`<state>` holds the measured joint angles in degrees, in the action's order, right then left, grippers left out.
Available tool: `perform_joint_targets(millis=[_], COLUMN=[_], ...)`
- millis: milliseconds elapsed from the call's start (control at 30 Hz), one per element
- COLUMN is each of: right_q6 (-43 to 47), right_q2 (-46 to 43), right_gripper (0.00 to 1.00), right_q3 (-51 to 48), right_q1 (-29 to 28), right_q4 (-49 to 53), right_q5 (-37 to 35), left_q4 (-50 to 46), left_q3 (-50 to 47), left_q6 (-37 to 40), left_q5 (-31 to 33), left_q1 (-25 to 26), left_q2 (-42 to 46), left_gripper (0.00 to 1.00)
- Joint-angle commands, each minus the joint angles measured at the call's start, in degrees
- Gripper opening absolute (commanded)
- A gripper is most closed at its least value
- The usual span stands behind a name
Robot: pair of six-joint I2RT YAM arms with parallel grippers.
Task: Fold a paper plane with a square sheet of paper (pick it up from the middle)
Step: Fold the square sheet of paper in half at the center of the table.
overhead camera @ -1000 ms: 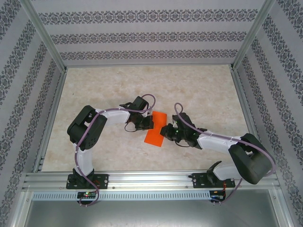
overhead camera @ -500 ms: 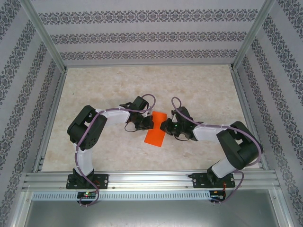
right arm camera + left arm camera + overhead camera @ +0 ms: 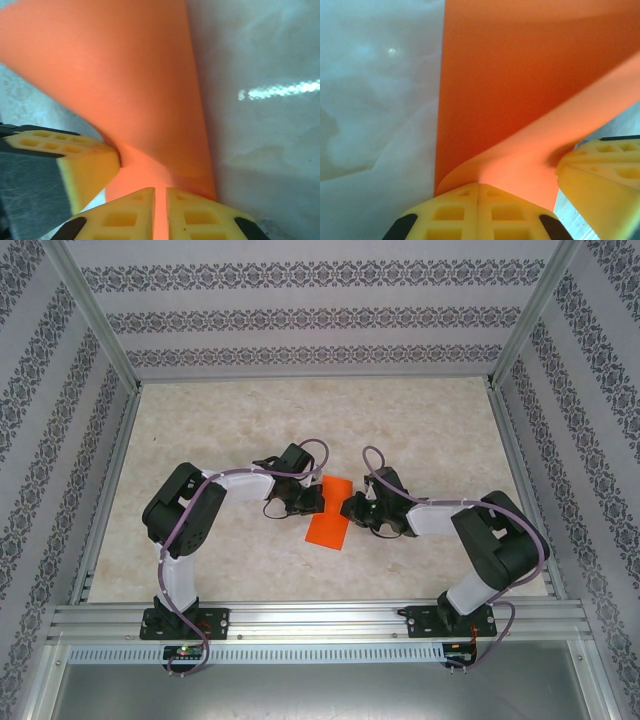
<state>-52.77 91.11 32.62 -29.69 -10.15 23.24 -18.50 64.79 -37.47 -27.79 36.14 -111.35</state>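
The square sheet of paper [image 3: 329, 521] is bright orange and lies folded in the middle of the table, between both grippers. My left gripper [image 3: 318, 499] holds its left edge, and in the left wrist view the yellow fingers [image 3: 455, 210] are pressed together on the curled paper [image 3: 520, 75]. My right gripper [image 3: 347, 510] meets the sheet from the right. Its fingers [image 3: 200, 212] stand a sliver apart with orange paper [image 3: 125, 75] between them. Each wrist view also catches the other gripper's yellow finger close by.
The pale marbled tabletop [image 3: 230, 430] spreads around the paper. Patterned walls and a metal frame post [image 3: 95, 315] close it in on three sides. An aluminium rail [image 3: 320, 620] with both arm bases runs along the near edge.
The right arm has drawn its elbow in and up. Its gripper has slid a little farther from me along the paper's right edge. The left arm and the paper stay put.
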Motion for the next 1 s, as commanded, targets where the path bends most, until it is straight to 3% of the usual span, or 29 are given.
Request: perform_joint_targets(millis=[0,433,767,967], right_q6=[1.4,3.3,4.8,6.1], right_q2=[-1.8,7.3,-0.2,3.6], right_gripper=[0.15,0.14,0.15,0.14], right_q3=[3.3,3.3,8.5,9.3], right_q1=[1.2,3.9,4.8,5.9], right_q4=[-0.1,-1.7,5.6,6.0], right_q5=[1.8,2.1,3.2,3.3], left_q4=[-5.4,-5.5,-5.9,-6.0], left_q3=[-1.8,-1.7,-2.0,-1.9], left_q6=[1.7,1.9,2.2,2.2], left_q5=[2.9,2.9,3.3,3.3], left_q1=[0.7,0.6,0.7,0.7], left_q2=[-2.9,-2.7,-2.1,-2.0], left_gripper=[0.03,0.02,0.02,0.02])
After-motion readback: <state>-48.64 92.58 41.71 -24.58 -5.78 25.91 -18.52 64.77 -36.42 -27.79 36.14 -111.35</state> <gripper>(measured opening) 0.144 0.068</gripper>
